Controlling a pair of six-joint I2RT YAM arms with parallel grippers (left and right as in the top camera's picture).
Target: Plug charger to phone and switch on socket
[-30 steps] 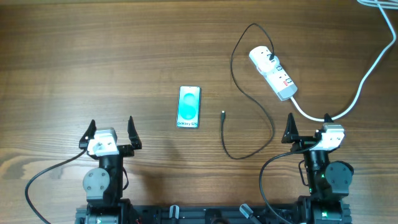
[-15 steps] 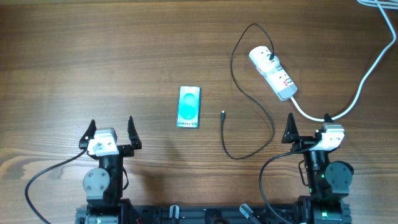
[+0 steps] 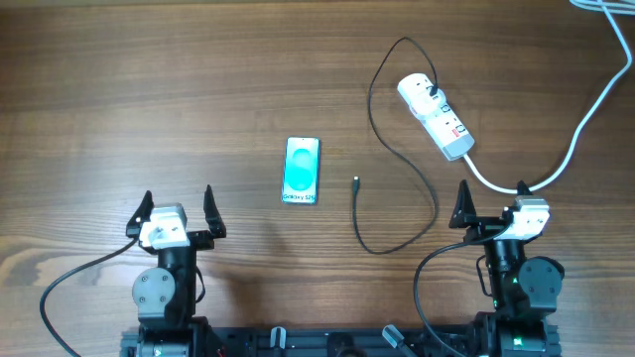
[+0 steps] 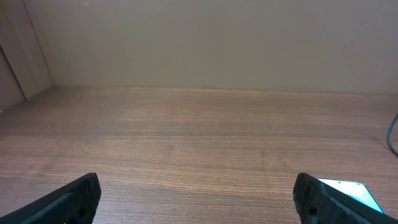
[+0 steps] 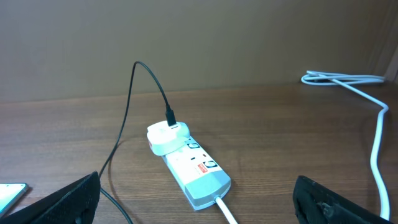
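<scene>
The phone (image 3: pixel 302 171) lies flat mid-table with a cyan screen and a white text strip at its near end; its corner shows in the left wrist view (image 4: pixel 348 190). The charger cable (image 3: pixel 397 159) loops from an adapter on the socket (image 3: pixel 437 117) to its free plug tip (image 3: pixel 355 182), which lies right of the phone. The socket also shows in the right wrist view (image 5: pixel 189 163). My left gripper (image 3: pixel 177 210) is open and empty near the front left, short of the phone. My right gripper (image 3: pixel 493 202) is open and empty at the front right, short of the socket.
The socket's thick white cord (image 3: pixel 585 114) runs from its near end past my right gripper and up to the table's far right corner; it also shows in the right wrist view (image 5: pixel 377 134). A back wall stands behind the table.
</scene>
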